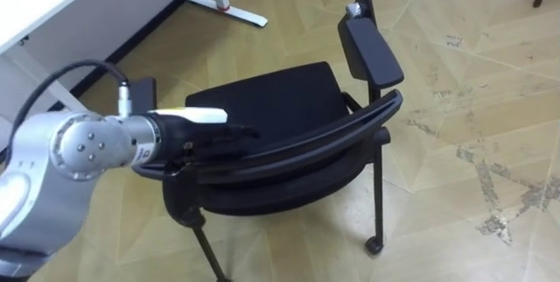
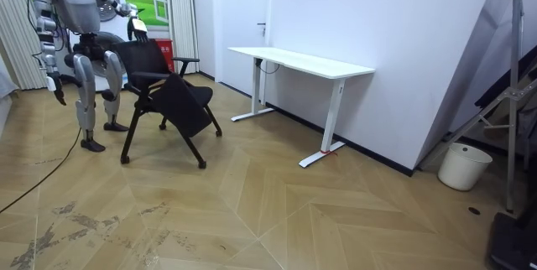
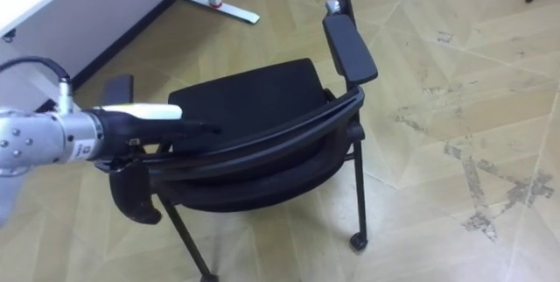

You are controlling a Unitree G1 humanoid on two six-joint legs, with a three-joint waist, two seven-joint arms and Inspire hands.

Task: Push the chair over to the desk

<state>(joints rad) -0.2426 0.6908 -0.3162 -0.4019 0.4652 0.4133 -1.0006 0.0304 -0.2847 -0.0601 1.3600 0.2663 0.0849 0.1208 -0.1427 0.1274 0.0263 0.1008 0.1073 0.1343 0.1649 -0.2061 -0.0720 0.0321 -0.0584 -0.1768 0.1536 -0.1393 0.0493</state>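
Leaning a robot hand on the chair's back

Herringbone wooden floor (image 1: pixel 455 142) carries everything. Its far edge meets the white wall, where a long white bench on white metal legs (image 2: pixel 302 60) stands. Out from that edge, well apart from the bench, sits the black padded chair with armrests (image 1: pixel 271 107), roughly between the robot and the bench. The robot stands just behind it, so the curved black back rail (image 1: pixel 332 137) is the nearest part to reach and the natural place to shove from. The left robot hand (image 1: pixel 206 129) lies on that rail near its left end. Its fingers seem stretched flat along the rail rather than hooked round it, which suits pushing. The right robot hand (image 2: pixel 57 94) hangs idle by the robot's side. A small black castor (image 1: pixel 374 245) under a rear leg suggests the chair should roll rather than scrape.
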